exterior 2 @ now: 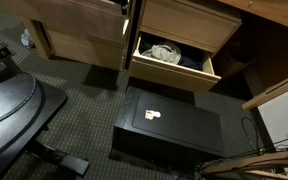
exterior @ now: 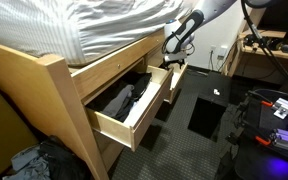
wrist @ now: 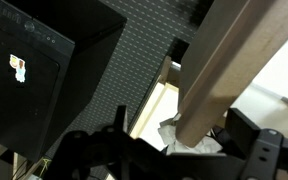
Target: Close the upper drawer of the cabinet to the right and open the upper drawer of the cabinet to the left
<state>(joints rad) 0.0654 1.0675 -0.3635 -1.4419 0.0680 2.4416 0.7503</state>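
Pale wood, the lower drawer (exterior 2: 179, 68) stands pulled out toward the one black box (exterior 2: 169, 125), long axis along the front of its cabinet (exterior 2: 189, 18), my gripper (exterior: 178, 42) just above, fingers fully spread, holding nothing.

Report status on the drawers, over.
Gripper open, empty, beside the open drawer. Drawer not yet shut, clothes inside. Black box sits in front of it.
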